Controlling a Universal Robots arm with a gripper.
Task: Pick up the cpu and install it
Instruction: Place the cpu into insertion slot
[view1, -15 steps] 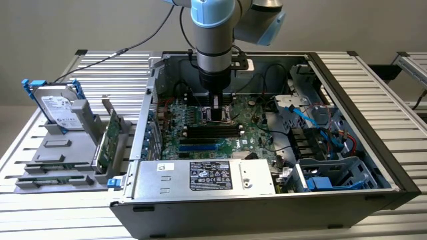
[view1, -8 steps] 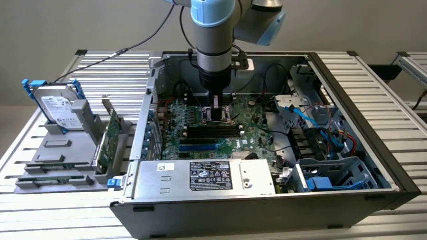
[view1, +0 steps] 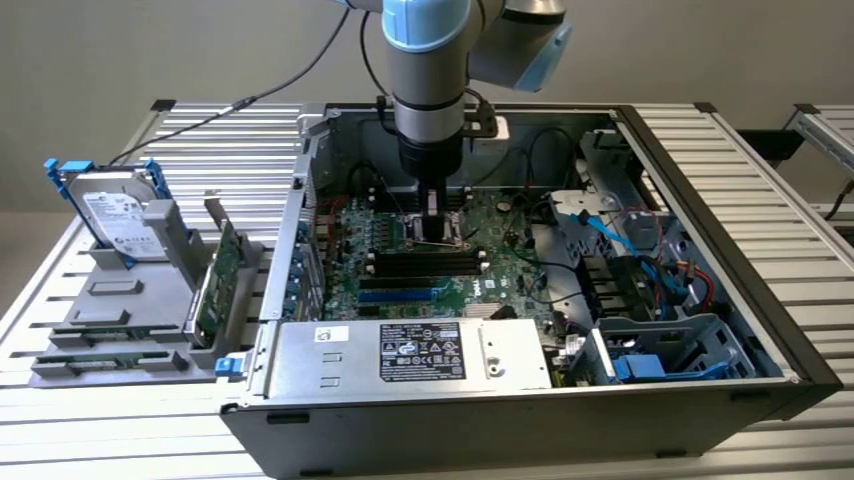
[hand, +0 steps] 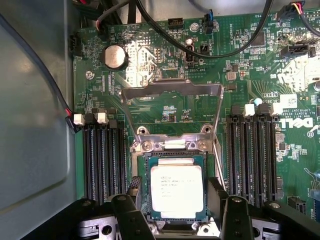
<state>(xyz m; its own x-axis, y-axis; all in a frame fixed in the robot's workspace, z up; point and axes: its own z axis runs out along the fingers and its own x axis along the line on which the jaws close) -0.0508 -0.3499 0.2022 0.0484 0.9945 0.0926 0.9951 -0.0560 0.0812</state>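
The claw (hand: 177, 201) stands wide, its two black fingers (hand: 127, 215) set one on each side of the socket (hand: 147, 167) and not closed on anything. The cpu (hand: 176, 187) lies flat in the socket, squarely between the fingers; whether either finger touches its rim cannot be told. It is a small square chip with a pale, dull silver top that carries faint dark print, and a thin green-edged border shows around the metal. The socket's dark frame surrounds it closely. At the socket's edge away from the claw, a silver metal load plate (hand: 172, 91) stands swung open. Black memory slots (hand: 102, 160) run along two opposite sides of the socket on the green motherboard (hand: 170, 114). In the exterior view the arm reaches down over the socket, inside the open computer case (view1: 747, 330) on the slatted tabletop (view1: 134, 430).
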